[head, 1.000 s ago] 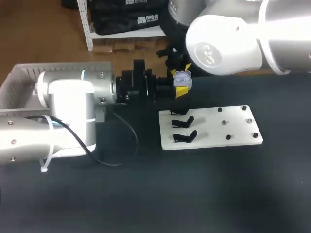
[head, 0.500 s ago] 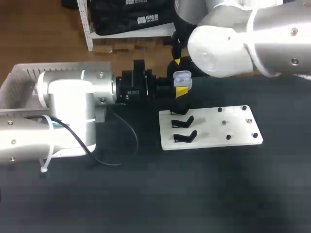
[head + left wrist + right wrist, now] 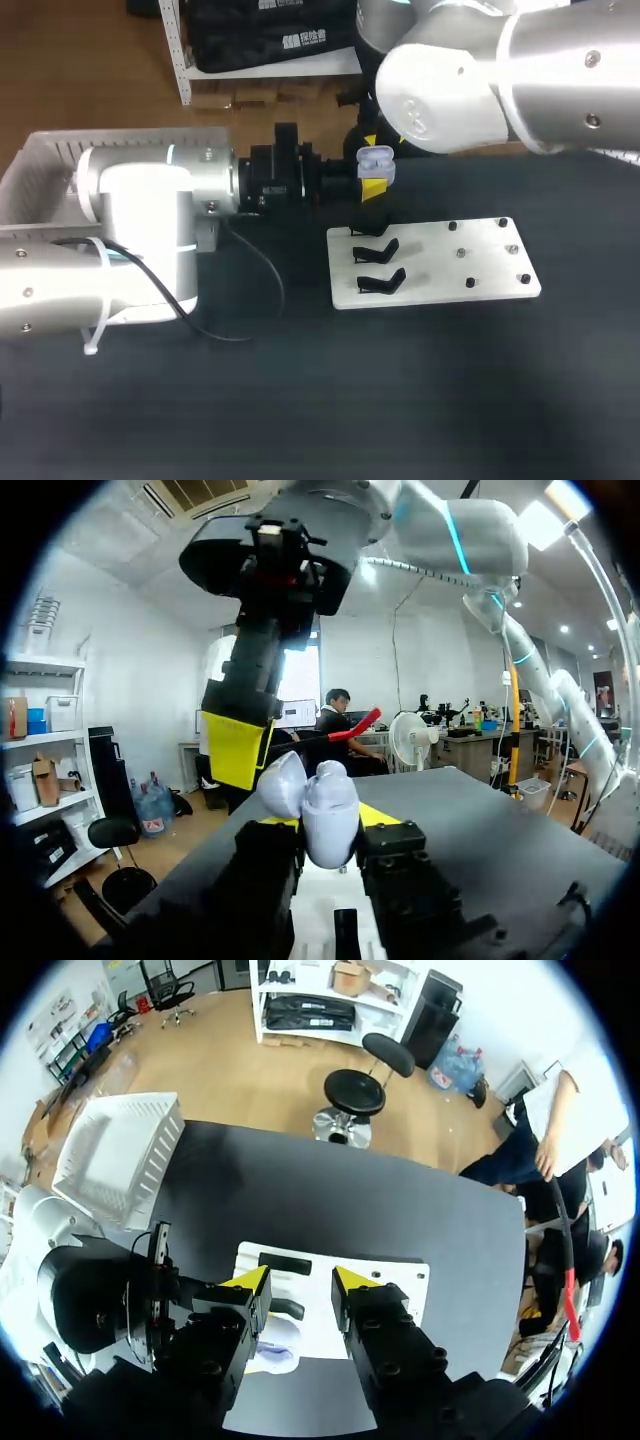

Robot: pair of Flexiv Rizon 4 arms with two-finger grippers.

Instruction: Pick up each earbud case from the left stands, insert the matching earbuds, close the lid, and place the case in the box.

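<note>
One earbud case [image 3: 326,810] pinched between jaws of left gripper [image 3: 330,822], off table.

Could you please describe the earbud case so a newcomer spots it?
Find the white board on the table. Above its far left corner the left gripper holds the case: pale, rounded, lid open, unlike the black stands below.

The earbud case [image 3: 375,158] looks like glossy, pale plastic. The table [image 3: 300,400] is matt black. The stand board [image 3: 440,262] is smooth and white, and the left arm's shell [image 3: 140,210] has a satin sheen.
</note>
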